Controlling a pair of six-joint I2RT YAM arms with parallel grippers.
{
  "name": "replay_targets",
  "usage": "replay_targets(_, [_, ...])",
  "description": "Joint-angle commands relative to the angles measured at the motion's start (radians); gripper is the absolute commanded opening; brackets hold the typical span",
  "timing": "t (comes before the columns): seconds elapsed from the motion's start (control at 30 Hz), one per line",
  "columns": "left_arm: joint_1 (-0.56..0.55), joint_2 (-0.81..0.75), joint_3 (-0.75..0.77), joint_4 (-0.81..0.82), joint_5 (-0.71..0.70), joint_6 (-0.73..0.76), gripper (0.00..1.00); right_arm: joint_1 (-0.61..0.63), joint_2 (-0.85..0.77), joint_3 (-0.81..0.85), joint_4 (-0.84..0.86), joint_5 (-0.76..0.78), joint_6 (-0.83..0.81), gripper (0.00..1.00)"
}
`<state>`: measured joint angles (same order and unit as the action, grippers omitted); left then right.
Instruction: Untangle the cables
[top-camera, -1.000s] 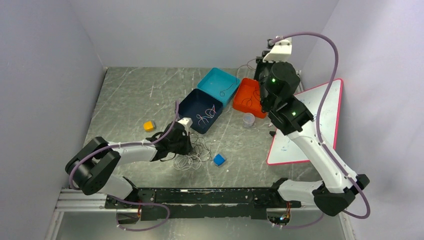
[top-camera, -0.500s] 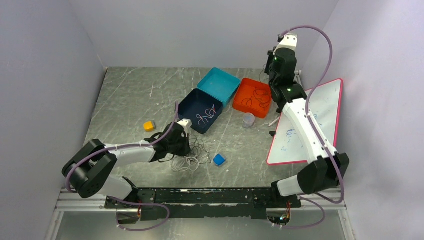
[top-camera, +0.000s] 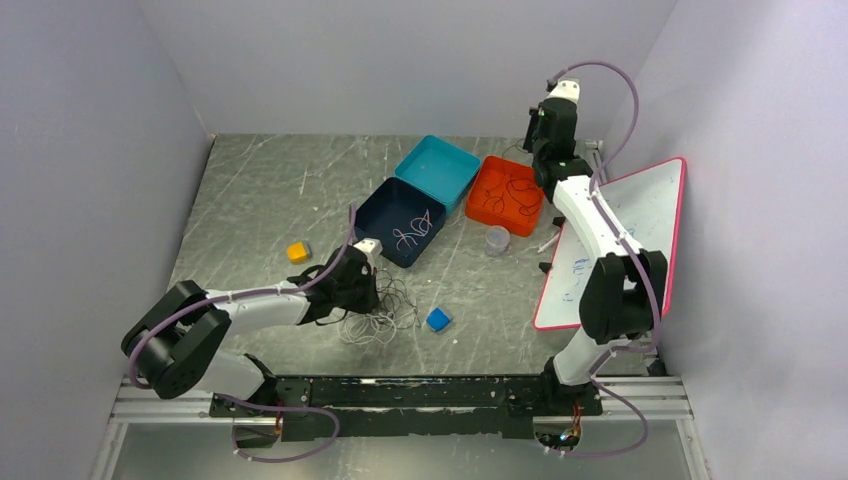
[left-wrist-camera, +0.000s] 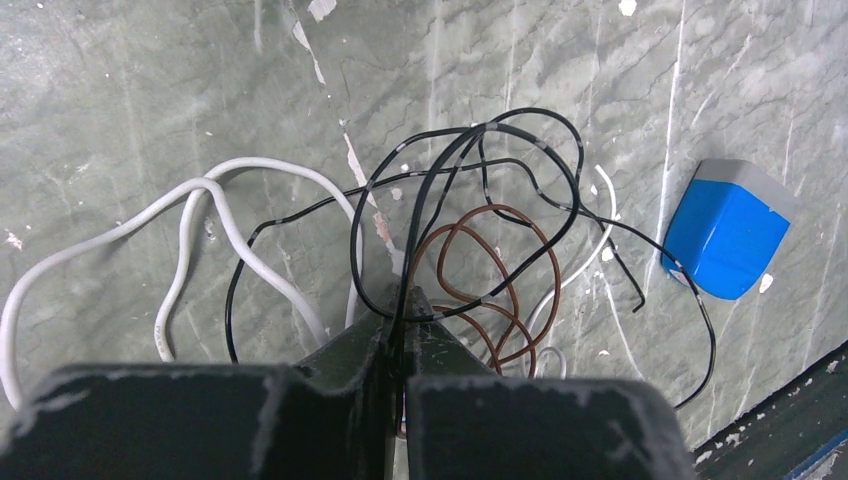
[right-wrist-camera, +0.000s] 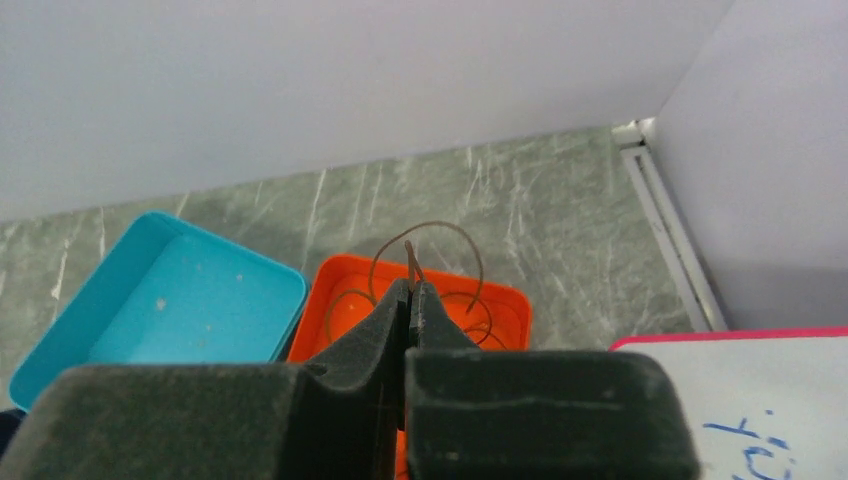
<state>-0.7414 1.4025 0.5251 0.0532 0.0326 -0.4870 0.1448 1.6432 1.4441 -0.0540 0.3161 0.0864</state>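
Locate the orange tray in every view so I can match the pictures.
Top external: orange tray sits right of centre, toward the back wall.
Left wrist: not in it.
Right wrist: orange tray at centre, just beyond the fingers, which hide its near part.
Shared landmark: the teal tray, immediately to its left in both views.

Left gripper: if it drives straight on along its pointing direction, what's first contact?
Likely the brown cable loops directly ahead of the left gripper, which is shut on a black cable; beyond them the tabletop. The blue block sits off to one side, probably missed.
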Motion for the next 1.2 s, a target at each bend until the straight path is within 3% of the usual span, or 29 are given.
replay_targets(0.0, [-0.006, -0.033, 0.018, -0.04, -0.024, 0.004, 0.07, -0.008, 0.043, -0.04, 0.045, -0.055, 0.031, 0.0])
replay_targets(0.47, [-0.006, -0.041, 0.013, -0.055, -0.051, -0.013, 0.07, -0.023, 0.167, -0.08, -0.038, -0.216, 0.105, 0.0])
replay_targets(0.7, [-0.007, -0.041, 0.007, -0.056, -0.051, -0.021, 0.07, -0.026, 0.216, -0.063, -0.128, -0.115, 0.095, 0.0])
replay_targets(0.93, [-0.007, -0.033, 0.006, -0.051, -0.047, -0.028, 0.07, -0.035, 0.167, -0.126, -0.14, 0.012, 0.098, 0.0])
replay_targets(1.17, [-0.006, -0.02, 0.012, -0.051, -0.04, -0.029, 0.07, -0.05, 0.209, -0.104, -0.136, -0.062, 0.057, 0.0])
